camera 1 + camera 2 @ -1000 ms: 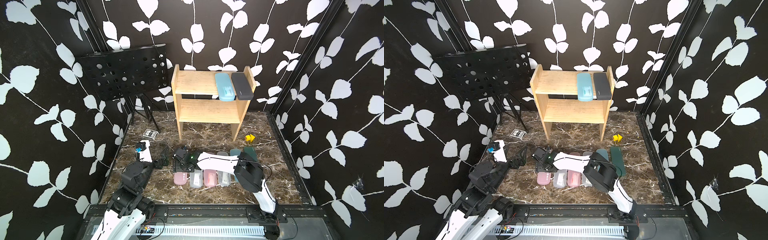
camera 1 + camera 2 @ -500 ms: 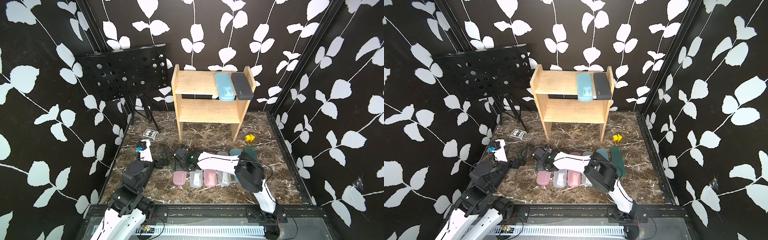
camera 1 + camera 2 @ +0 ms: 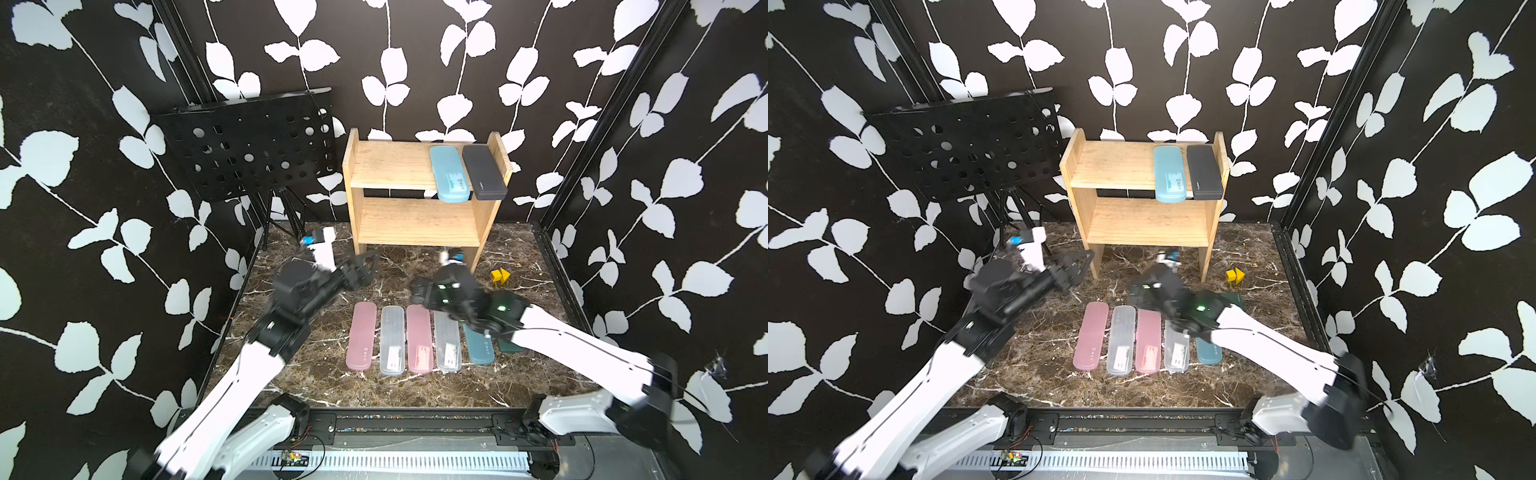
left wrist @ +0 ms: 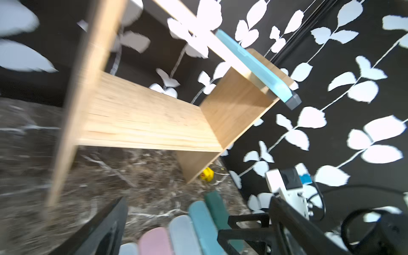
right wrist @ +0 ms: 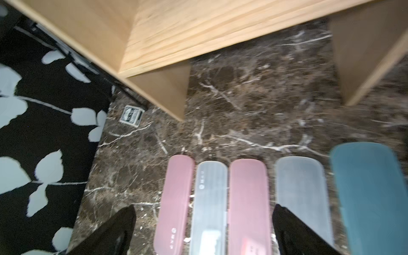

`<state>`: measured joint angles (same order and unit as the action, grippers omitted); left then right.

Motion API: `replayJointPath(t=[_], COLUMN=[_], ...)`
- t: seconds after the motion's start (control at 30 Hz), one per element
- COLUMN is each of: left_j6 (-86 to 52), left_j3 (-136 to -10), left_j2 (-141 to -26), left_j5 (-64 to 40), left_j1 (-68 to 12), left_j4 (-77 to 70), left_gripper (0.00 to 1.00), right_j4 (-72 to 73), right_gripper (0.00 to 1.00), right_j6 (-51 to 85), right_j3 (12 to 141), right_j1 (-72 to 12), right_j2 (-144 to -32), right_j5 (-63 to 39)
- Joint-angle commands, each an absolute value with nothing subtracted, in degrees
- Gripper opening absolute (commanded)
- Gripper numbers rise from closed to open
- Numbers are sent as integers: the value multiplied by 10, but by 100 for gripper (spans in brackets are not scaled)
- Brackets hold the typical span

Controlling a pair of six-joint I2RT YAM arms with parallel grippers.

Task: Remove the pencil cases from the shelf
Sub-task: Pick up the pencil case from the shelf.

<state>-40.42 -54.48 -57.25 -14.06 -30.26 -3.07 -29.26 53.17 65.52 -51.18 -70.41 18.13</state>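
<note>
— How are the cases on the shelf (image 3: 395, 166) described?
— Two long, flat cases with rounded ends are seen side by side at the 3 o'clock end of the top tier: a light blue case (image 3: 450, 174) and a dark grey case (image 3: 484, 172), both overhanging the front edge.
— Where are they placed from each end effector?
— In a top view they are found toward 1 o'clock of the left end effector (image 3: 368, 268), which is spread and empty, and well apart from it. They are found toward 12 o'clock of the right end effector (image 5: 204, 207), also spread wide with nothing gripped.
— Materials?
— Smooth matte plastic is seen on pale grained wood. A row of six cases (image 3: 419, 336) is laid on the marbled bench (image 3: 316, 386).
</note>
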Motion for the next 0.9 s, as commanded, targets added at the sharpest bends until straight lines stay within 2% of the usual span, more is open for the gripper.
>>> replayJointPath(t=[0.0,0.2,0.53,0.73,0.87], left_j6=[-451,-484,-538,-564,-586], left_j3=[-623,-768,-923,-975,-1011], left_j2=[-642,-782,-917,-971,-1006], left_j5=[-199,-197,-197,-210,-219], left_j1=[-340,-378,-381,-381,-383], left_j4=[-109,-154,-165,-166,-169], left_gripper=[99,99,98,92,85], right_j4=[-343,-402,-401,-397,-394], right_gripper=[100,100,100,100,100], right_j6=[513,496,480,469,467], right_j3=[605,586,589,601,604], right_j1=[-481,-415,-383,-368,-358], right_j2=[-631,-546,-561,-574,-577], right_j5=[202,188,139,119,110])
